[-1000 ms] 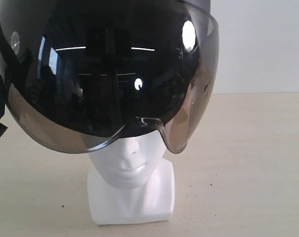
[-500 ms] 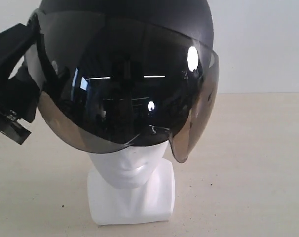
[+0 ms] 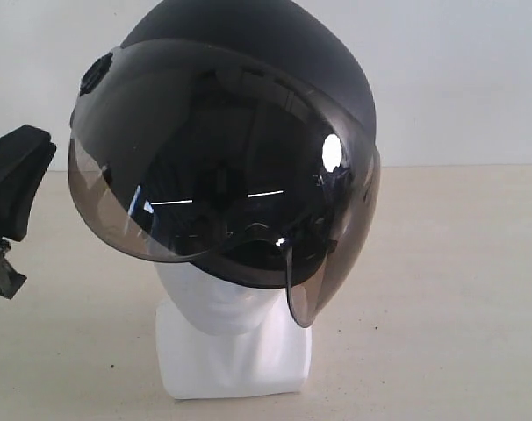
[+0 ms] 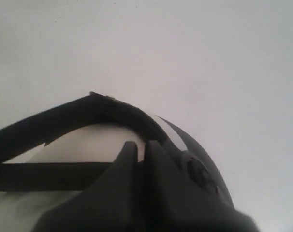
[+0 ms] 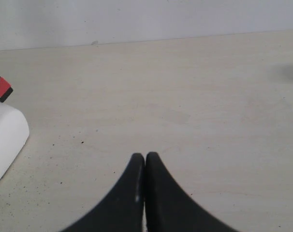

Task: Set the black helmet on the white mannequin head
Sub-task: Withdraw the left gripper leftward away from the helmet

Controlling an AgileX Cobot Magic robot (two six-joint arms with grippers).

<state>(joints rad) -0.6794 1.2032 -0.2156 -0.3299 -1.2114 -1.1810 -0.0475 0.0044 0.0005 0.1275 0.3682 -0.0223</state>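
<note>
Counts: one black helmet (image 3: 248, 53) is covering one white mannequin head (image 3: 231, 342), hiding its eyes, just beyond the left jaws. Left gripper (image 4: 140, 147) and right gripper (image 5: 145, 159) are pressing closed — empty.

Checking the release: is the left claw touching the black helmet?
Apart. The exterior view shows a strip of pale wall between the left claw and the visor edge of the black helmet.

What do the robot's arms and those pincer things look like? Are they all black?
Yes, everything that shows is matte black. The left pincer and right pincer each have two smooth fingers, broad at the base and curving to narrow tips. The left arm ends in a chunky, angular housing. No cables or markings show.
</note>
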